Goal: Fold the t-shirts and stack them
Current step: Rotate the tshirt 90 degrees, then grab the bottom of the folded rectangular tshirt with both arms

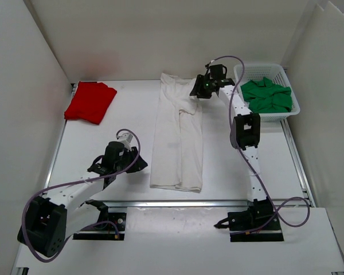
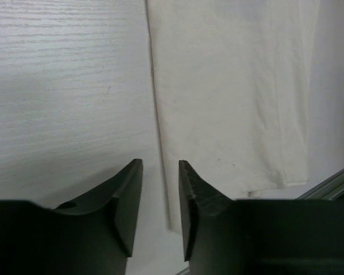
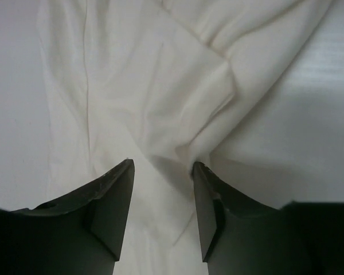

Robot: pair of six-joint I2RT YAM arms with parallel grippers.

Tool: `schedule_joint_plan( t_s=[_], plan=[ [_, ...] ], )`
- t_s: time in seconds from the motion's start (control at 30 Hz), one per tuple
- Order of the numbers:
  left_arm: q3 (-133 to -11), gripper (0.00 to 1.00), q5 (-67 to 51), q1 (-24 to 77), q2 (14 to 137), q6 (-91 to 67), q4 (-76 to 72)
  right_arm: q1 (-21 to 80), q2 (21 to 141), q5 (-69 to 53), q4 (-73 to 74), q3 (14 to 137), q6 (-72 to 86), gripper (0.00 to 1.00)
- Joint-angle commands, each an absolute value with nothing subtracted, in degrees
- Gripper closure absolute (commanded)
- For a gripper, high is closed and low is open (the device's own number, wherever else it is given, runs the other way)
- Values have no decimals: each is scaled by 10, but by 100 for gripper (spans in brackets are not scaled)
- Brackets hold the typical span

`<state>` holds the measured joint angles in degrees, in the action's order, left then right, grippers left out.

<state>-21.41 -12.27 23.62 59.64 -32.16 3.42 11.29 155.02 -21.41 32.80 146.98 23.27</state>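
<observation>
Overhead view: the white t-shirt point(image 1: 178, 143) lay mid-table point(image 1: 103, 149) as a long strip folded lengthwise, running from 12 to 6 o'clock. The red t-shirt point(image 1: 90, 102) lay folded at 10 o'clock, well apart from it. The green t-shirt point(image 1: 266, 96) sat crumpled in the basket point(image 1: 261, 67) at 2 o'clock.

The left gripper point(image 1: 139, 164) was beside the strip's 8 o'clock edge. Its claw was released, with a narrow gap and nothing grasped. The right gripper point(image 1: 196, 90) was over the strip's 1 o'clock corner. Its claw was also released, above a creased fold, and not grasping the cloth.
</observation>
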Motion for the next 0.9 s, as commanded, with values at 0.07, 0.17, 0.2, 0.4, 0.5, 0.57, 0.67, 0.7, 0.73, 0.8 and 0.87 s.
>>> schedule_joint_plan(
  t_s=[0.07,0.17,0.2,0.4,0.5,0.57,0.67,0.7,0.73,0.8,0.87],
  plan=[
    [-180,48,-118,245,599,-309,39,123,1384,-146,457,1430,156,54],
    [-164,32,-150,238,602,-308,28,131,1298,-122,517,1418,123,56],
    [-163,22,-155,244,610,-308,23,133,1282,-115,523,1399,120,57],
    [-148,1,-178,264,633,-314,-11,169,971,-126,345,947,141,55],
    [-142,22,-163,275,621,-306,0,163,796,-161,238,697,197,58],
    [-144,36,-154,279,616,-297,26,198,746,-148,233,560,205,60],
    [-146,44,-156,293,610,-295,39,250,668,-135,212,422,247,61],
    [-146,44,-156,304,608,-295,42,250,639,-149,194,394,270,60],
    [-145,44,-147,309,607,-300,47,250,615,-161,174,345,285,59],
    [-139,43,-148,324,606,-302,50,253,586,-183,150,279,321,56],
    [-126,44,-151,325,604,-308,43,265,570,-206,119,244,348,55]
  ],
)
